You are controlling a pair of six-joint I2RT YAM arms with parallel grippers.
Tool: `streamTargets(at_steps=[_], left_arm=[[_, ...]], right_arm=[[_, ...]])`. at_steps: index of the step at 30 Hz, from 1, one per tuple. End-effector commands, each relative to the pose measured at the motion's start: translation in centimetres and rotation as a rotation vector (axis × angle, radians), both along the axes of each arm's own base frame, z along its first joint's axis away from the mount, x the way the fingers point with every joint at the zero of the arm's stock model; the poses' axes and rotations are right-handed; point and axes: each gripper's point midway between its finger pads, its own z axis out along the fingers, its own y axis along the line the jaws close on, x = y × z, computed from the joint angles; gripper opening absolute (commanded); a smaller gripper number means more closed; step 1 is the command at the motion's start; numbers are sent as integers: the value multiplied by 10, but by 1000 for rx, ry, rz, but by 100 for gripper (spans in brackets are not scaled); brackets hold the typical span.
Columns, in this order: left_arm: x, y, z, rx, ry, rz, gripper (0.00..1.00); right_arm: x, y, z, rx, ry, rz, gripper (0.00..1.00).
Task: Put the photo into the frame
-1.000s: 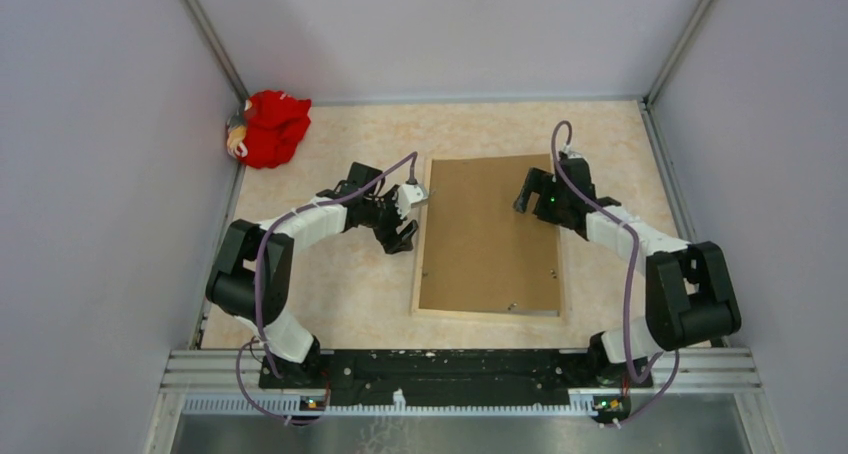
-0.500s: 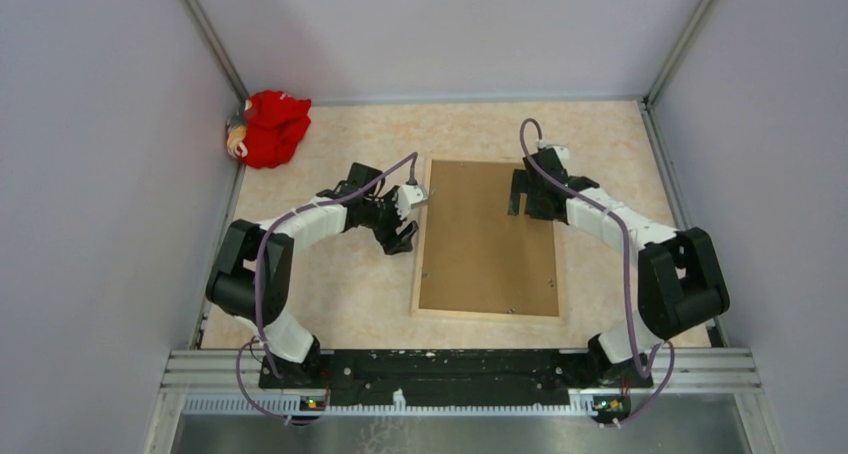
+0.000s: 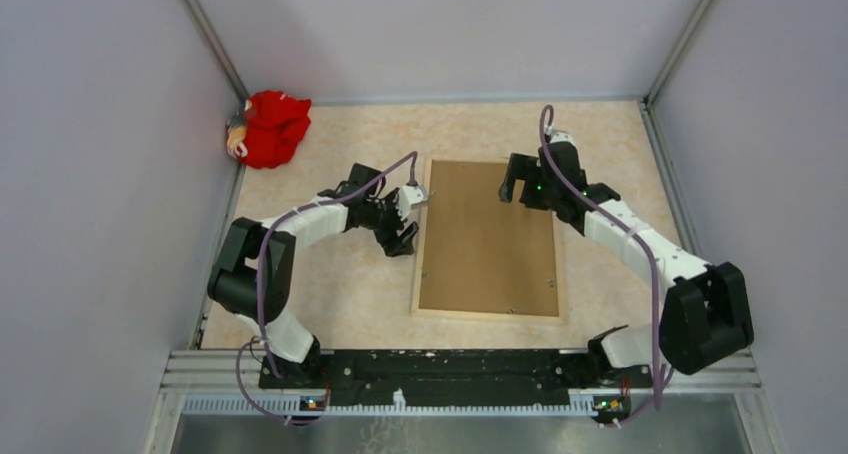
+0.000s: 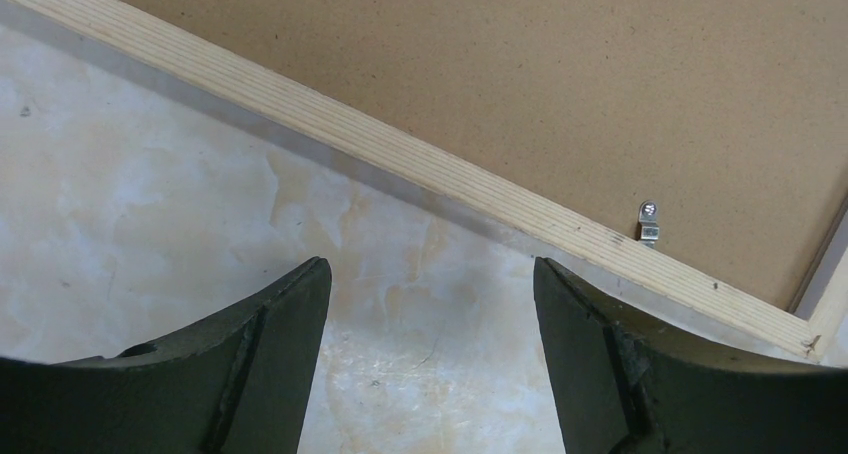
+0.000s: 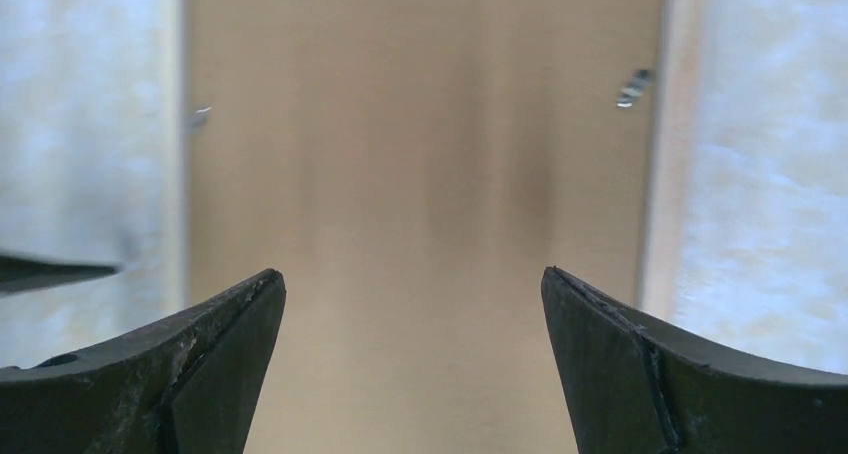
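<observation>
The frame (image 3: 487,314) lies face down mid-table, its pale wood back rim (image 4: 430,159) up, with a plain brown backing board (image 3: 490,244) seated in it. The photo is hidden from every view. My left gripper (image 3: 408,221) hovers low over the table just left of the frame's left rim, jaws open and empty (image 4: 430,274). My right gripper (image 3: 512,179) hangs over the far end of the backing board (image 5: 420,174), open with nothing between its fingers (image 5: 412,279); that view is blurred.
Small metal tabs (image 4: 648,222) (image 5: 632,87) sit along the inner edge of the frame. A red cloth bundle (image 3: 270,126) lies in the far left corner. Grey walls close in the marbled table (image 3: 340,284) on three sides.
My right arm has risen a little, keeping its open gripper over the board's far right corner. The left arm has stayed put.
</observation>
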Motion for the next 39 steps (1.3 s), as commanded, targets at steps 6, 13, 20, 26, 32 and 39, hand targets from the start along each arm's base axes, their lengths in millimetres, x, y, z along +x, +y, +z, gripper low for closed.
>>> streamTargets(at_steps=[6,13,20,26,32,39], left_arm=[[3,-18,7,-83,100,14,78],[6,-16,-1,-107,155,35,65],[7,-13,-12,-91,174,49,60],[7,-13,-17,-89,185,56,59],[9,-13,-18,-88,183,57,59],[10,-13,-21,-86,189,62,58]], right_arm=[[-51,106,8,434,-71,247,69],[-102,172,-28,487,-28,341,20],[-128,217,-61,460,27,416,23],[-137,234,-79,463,79,434,26],[-139,232,-86,454,92,418,30],[-140,238,-89,469,117,422,30]])
